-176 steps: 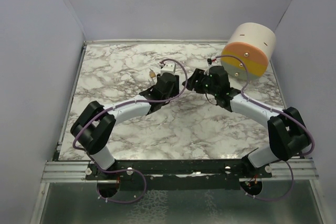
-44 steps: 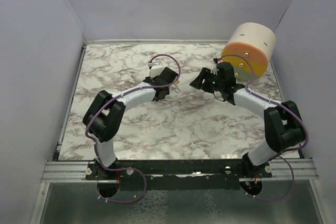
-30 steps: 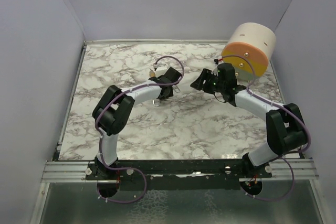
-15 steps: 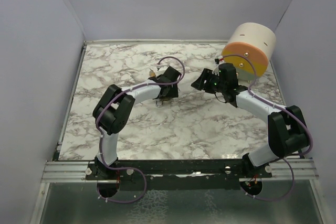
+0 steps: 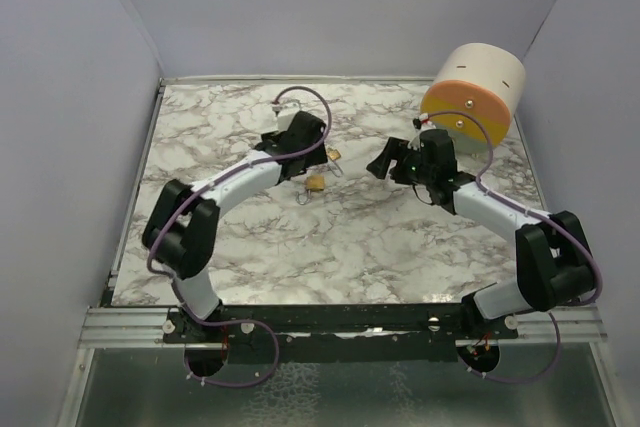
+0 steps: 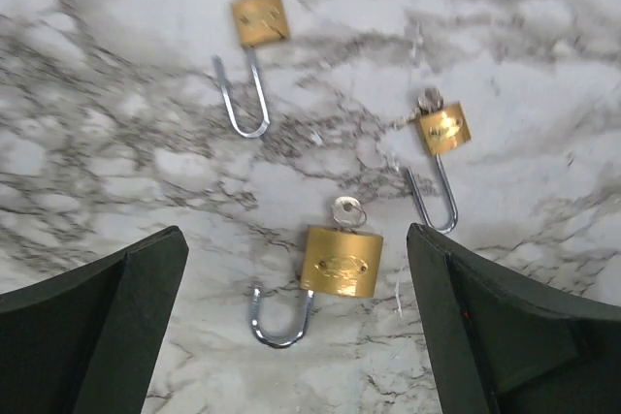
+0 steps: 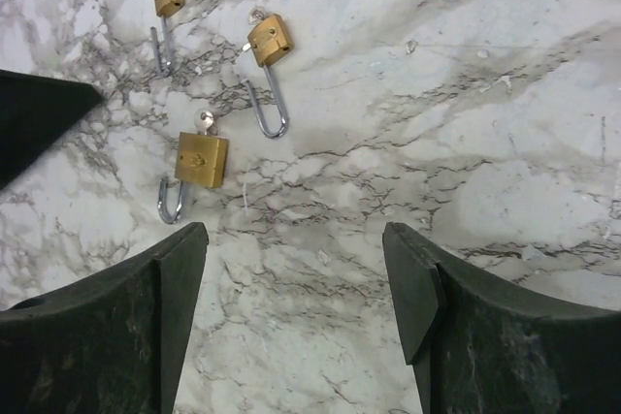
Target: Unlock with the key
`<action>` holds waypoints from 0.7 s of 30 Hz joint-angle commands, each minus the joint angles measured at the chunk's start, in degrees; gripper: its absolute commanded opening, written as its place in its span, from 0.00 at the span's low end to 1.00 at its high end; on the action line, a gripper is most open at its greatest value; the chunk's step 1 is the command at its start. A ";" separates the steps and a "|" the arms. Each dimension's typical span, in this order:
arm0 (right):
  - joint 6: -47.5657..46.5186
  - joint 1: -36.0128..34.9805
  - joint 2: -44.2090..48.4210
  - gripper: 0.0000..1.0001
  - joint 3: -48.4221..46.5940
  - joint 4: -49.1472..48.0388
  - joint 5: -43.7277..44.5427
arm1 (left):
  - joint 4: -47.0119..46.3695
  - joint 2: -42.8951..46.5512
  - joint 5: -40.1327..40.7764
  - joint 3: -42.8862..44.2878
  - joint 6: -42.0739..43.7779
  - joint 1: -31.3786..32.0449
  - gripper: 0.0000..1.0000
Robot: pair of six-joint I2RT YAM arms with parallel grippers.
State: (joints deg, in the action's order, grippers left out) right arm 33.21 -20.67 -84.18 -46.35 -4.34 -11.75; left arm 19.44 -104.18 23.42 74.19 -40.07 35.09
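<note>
The left gripper [image 6: 296,239] is hanging with its fingers [image 6: 107,307] spread wide, gripping nothing. Just ahead of them, the largest brass padlock [image 6: 339,261] is lying on the marble table [image 6: 543,36] with its key [image 6: 347,210] seated and its shackle seemingly swung free. The near small padlock [image 6: 444,129] and far small padlock [image 6: 259,18] are lying beyond it. The right gripper [image 7: 293,235] is likewise parted and empty, with the locks ahead and to its left.

Both grippers are facing one tight cluster, so they are risking a collision. A finger landing first could send a lock skidding, and a pinch on the tiny key head could slip.
</note>
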 commanded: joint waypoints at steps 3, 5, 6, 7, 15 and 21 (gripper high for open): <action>-3.50 -0.10 0.88 0.77 -2.62 5.33 8.94 | -6.54 17.65 5.89 -11.70 -2.15 -10.27 0.99; -4.02 -0.08 -0.61 0.77 -4.29 8.17 9.89 | -9.11 21.32 4.89 -16.28 -0.76 -12.56 0.99; -3.94 -0.04 -0.95 0.77 -4.44 8.70 10.19 | -10.20 23.04 4.41 -18.16 -0.14 -13.30 0.99; -4.08 -0.07 -1.12 0.78 -4.46 8.74 10.03 | -10.64 24.46 4.09 -19.65 0.20 -13.94 0.99; -2.72 -0.07 -3.47 0.77 -7.15 11.59 9.66 | -9.73 31.75 6.36 -24.99 0.22 -14.81 0.99; -2.01 -0.08 -3.49 0.77 -8.14 12.61 10.31 | -13.45 36.68 7.71 -28.10 0.59 -14.87 0.99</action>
State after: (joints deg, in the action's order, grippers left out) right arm 30.44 -20.67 -87.77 -52.75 6.70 -3.57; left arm 9.85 -70.43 28.40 46.48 -40.16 20.32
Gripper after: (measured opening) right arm 0.772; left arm 0.990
